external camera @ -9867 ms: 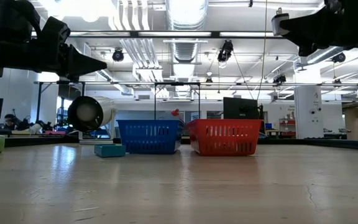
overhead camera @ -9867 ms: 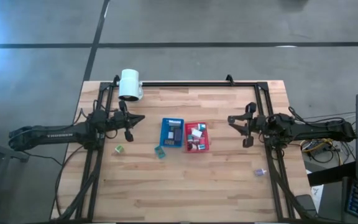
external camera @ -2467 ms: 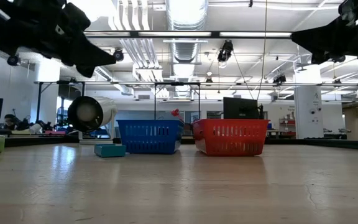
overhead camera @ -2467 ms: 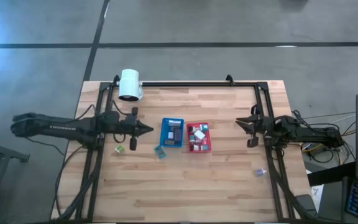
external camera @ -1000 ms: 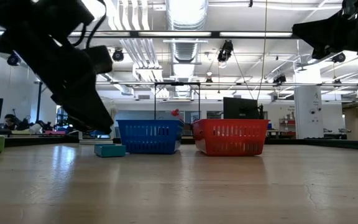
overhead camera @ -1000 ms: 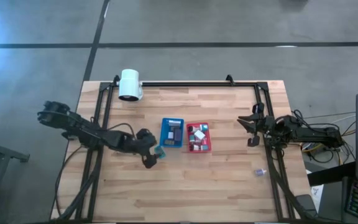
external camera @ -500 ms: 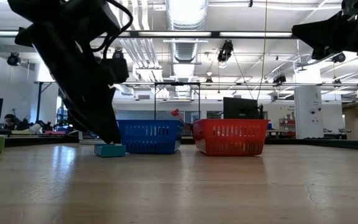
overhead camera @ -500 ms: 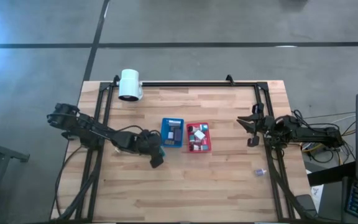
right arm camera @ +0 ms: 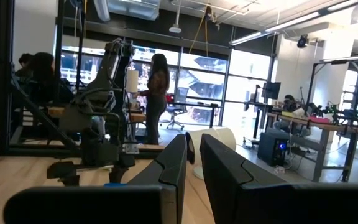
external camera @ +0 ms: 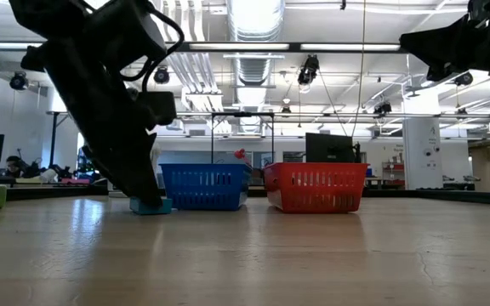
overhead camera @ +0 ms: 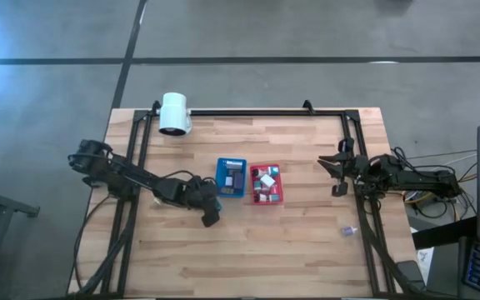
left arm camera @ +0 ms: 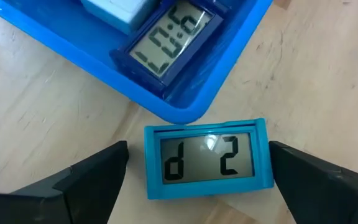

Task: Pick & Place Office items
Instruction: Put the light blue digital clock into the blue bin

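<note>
Partway done, judging by filled blue tray (overhead camera: 231, 191) and red tray (overhead camera: 265, 198). Left gripper (left arm camera: 194, 180) spread wide around teal clock (left arm camera: 207, 158) mid-tabletop, not yet grasped. Right gripper (overhead camera: 337, 178) nearly closed, empty, near right edge.

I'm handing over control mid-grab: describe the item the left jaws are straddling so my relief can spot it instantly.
Find the blue plastic basket at the middle of the wooden table. Just off its near left corner, on the bare wood between the open jaws of the left gripper, lies a small teal rectangular digital clock. Its grey screen reads "d 2", and unlike the darker clock, it sits outside the basket.
</note>
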